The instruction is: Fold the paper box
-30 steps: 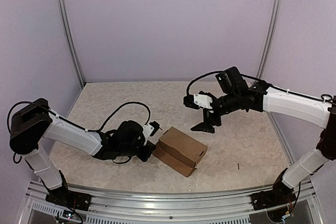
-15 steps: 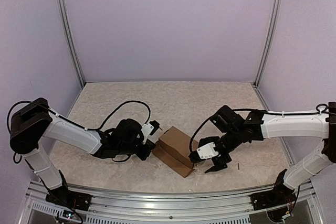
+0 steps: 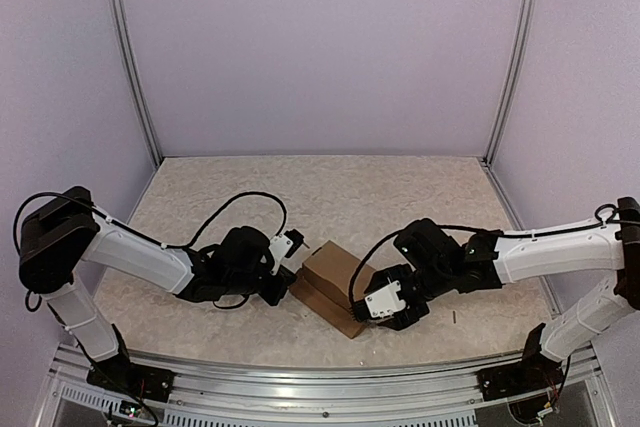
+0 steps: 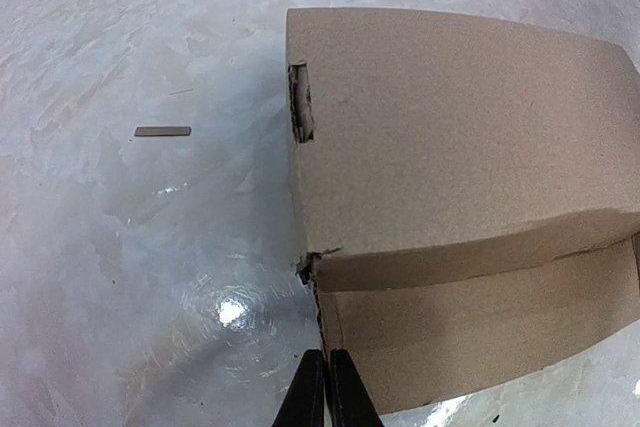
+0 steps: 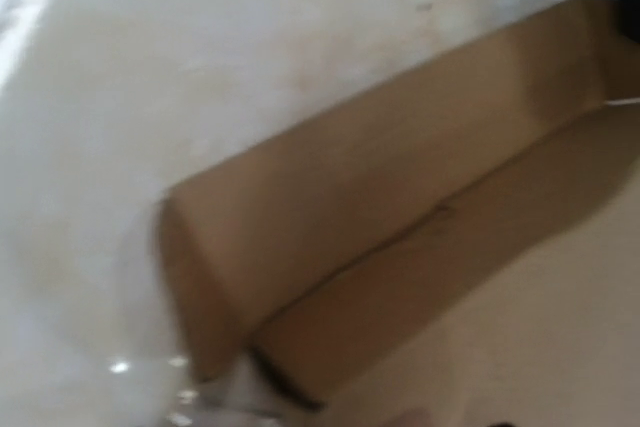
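The paper box (image 3: 338,282) is a brown cardboard box lying low on the table between my two arms, its lid panel sitting over a lower wall. In the left wrist view the paper box (image 4: 450,167) fills the right half, with a torn notch at its near corner. My left gripper (image 4: 327,392) is shut, and the corrugated edge of the lower wall runs in between its fingertips. In the top view my left gripper (image 3: 289,285) sits at the box's left end. My right gripper (image 3: 378,309) is low at the box's right front corner. The right wrist view is blurred; it shows the paper box (image 5: 380,227) close up and none of its fingers.
The speckled table (image 3: 330,187) is walled in by lilac panels with metal posts (image 3: 135,67) at the back corners. A small cardboard strip (image 4: 163,131) lies right of the box. A tiny dark scrap (image 3: 454,317) lies to the right of my right gripper.
My right arm has swung down from above the table's back right to the box's right front corner. My left arm and the box have stayed put.
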Tool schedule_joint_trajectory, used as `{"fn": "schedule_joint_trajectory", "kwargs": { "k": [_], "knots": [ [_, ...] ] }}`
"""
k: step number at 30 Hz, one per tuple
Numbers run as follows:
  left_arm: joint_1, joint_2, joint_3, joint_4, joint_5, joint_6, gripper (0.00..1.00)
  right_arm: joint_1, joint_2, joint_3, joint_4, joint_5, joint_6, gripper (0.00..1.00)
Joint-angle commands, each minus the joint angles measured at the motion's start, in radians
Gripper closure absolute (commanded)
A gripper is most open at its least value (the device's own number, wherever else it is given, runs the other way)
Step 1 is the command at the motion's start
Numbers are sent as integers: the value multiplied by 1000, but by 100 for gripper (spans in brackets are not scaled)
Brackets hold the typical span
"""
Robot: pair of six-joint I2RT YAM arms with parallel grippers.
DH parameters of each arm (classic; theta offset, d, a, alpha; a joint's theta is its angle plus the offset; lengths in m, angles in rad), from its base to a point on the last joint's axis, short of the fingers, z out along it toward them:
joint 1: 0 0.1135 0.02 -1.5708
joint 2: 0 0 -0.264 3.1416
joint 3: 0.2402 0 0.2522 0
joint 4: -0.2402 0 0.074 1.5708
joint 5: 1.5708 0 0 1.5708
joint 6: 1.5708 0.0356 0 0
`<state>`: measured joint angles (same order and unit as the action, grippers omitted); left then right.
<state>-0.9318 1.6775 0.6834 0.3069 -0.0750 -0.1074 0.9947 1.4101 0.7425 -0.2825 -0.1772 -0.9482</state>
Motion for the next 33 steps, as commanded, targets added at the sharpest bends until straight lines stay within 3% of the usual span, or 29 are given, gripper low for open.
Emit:
{"fn": "schedule_joint_trajectory", "kwargs": {
  "k": [1,13,19,24,33],
  "knots": [
    [5,2,3,14,10,-9,95,9,12,-8,89,41,54,32],
    [5,-17,-13,9,4,-5,95,12,39,26,-38,16,-31,27],
    [5,-24,-14,7,10,-20,95,18,76,21,14,24,8,26],
    [5,-18,-4,-12,6,-38,95,35,93,15,67,55,48,19],
    [-1,-15,-4,-18,0,-42,95,35,125,24,123,113,125,36]
  ]
}}
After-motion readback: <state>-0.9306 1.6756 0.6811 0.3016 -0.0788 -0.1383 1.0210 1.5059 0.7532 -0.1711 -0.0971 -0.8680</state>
